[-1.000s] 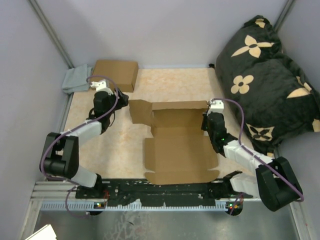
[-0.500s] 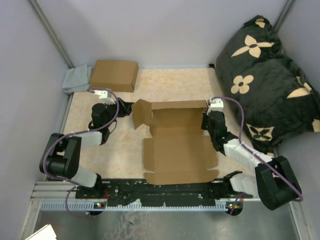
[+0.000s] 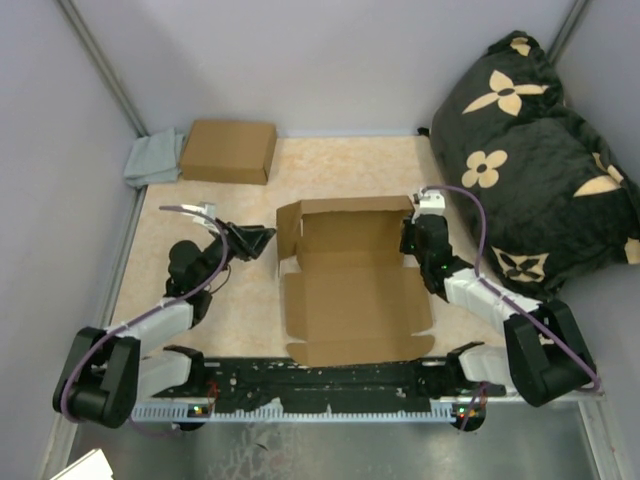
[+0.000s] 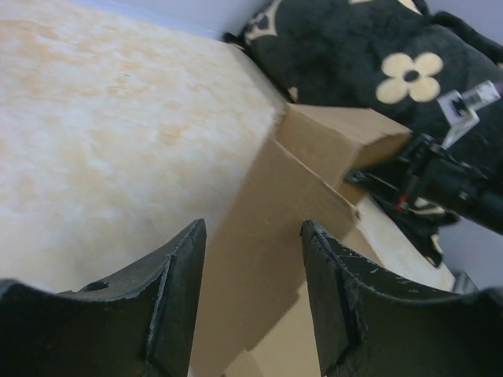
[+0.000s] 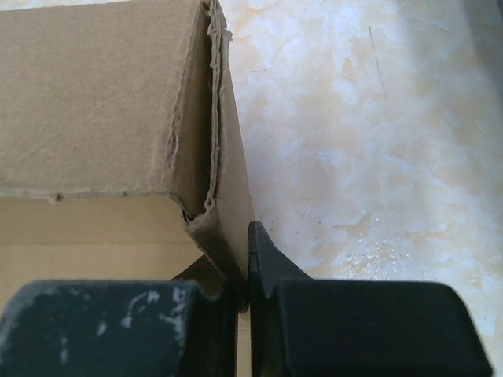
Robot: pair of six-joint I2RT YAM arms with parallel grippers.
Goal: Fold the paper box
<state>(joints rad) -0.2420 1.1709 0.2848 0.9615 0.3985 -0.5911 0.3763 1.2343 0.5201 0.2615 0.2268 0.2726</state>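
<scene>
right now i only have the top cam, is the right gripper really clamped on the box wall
Observer: yes. The right wrist view shows the right gripper shut on the doubled-over side wall of the box, one finger inside and one outside.
Operator: ok, is the left one on the flap yet
Observer: no. The left wrist view shows the left gripper open, with the upright flap lined up with the gap. I see no contact.
</scene>
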